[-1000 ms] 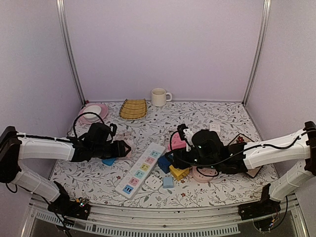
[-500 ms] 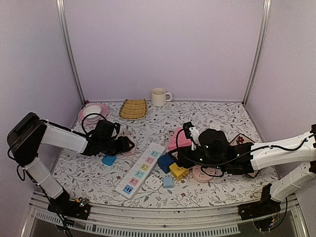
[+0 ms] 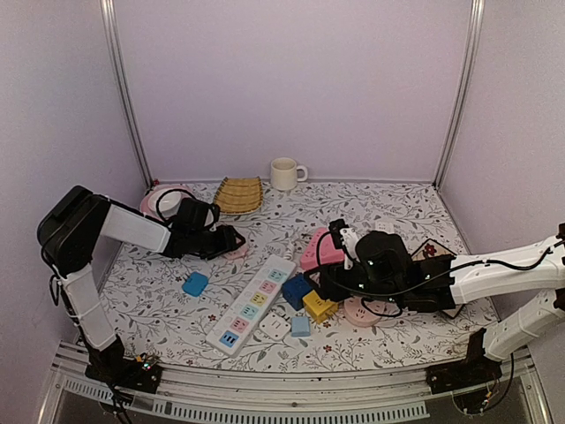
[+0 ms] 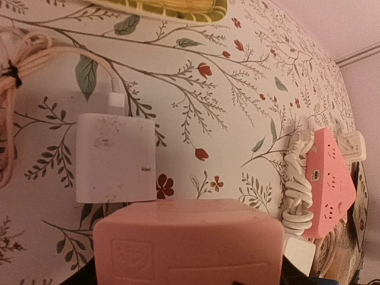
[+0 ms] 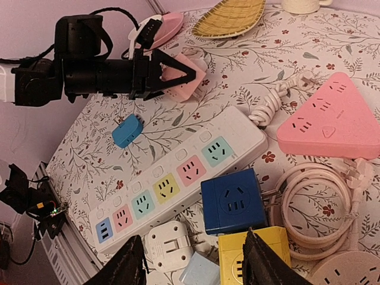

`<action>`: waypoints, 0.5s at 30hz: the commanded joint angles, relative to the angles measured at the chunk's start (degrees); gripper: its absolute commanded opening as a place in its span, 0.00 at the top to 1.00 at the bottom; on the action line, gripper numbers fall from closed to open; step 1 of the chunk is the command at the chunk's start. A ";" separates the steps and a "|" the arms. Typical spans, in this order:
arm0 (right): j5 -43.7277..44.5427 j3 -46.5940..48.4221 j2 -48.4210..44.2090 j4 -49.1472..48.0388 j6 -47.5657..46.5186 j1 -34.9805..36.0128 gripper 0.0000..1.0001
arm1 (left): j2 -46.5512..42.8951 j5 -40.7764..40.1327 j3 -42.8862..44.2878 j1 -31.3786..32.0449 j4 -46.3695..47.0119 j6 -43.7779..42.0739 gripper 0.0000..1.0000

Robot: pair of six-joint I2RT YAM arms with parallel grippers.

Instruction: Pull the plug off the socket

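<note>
A white power strip [image 3: 252, 303] with coloured sockets lies diagonally at the front centre; no plug shows in it in the right wrist view [image 5: 178, 178]. My left gripper [image 3: 231, 240] is shut on a pink plug block [image 5: 189, 83], held back-left of the strip. That block fills the bottom of the left wrist view [image 4: 187, 243] and hides the fingers. A small blue plug [image 3: 195, 283] lies loose on the cloth left of the strip. My right gripper [image 5: 193, 264] is open and empty, above a blue cube socket [image 5: 233, 200] and a yellow cube [image 5: 252, 255].
A pink triangular socket [image 3: 320, 250] with a coiled white cable [image 5: 270, 107] lies right of the strip. A white adapter [image 3: 274, 328] and a pale blue block [image 3: 301, 326] sit at the front. A mug [image 3: 284, 173], a bamboo tray [image 3: 239, 194] and a pink plate [image 3: 166, 199] stand at the back.
My left gripper has drawn back and away from the strip with the pink block, leaving the blue plug uncovered. My right gripper has shifted slightly to the right.
</note>
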State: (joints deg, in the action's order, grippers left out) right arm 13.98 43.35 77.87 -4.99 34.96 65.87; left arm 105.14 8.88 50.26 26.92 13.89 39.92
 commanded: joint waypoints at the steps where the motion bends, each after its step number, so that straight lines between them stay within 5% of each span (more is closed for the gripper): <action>1: 1.31 -0.51 -1.84 0.67 0.19 -0.04 0.42 | -1.99 3.30 -2.11 0.38 -0.60 -1.42 0.72; 15: 1.06 -1.92 -1.27 -0.99 1.58 -0.12 0.42 | -15.08 -1.17 -13.81 8.28 -0.77 1.15 0.55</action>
State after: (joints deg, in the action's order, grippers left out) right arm 14.50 42.13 77.43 -4.80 35.59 65.87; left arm 91.88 9.61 37.47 34.94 12.51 40.71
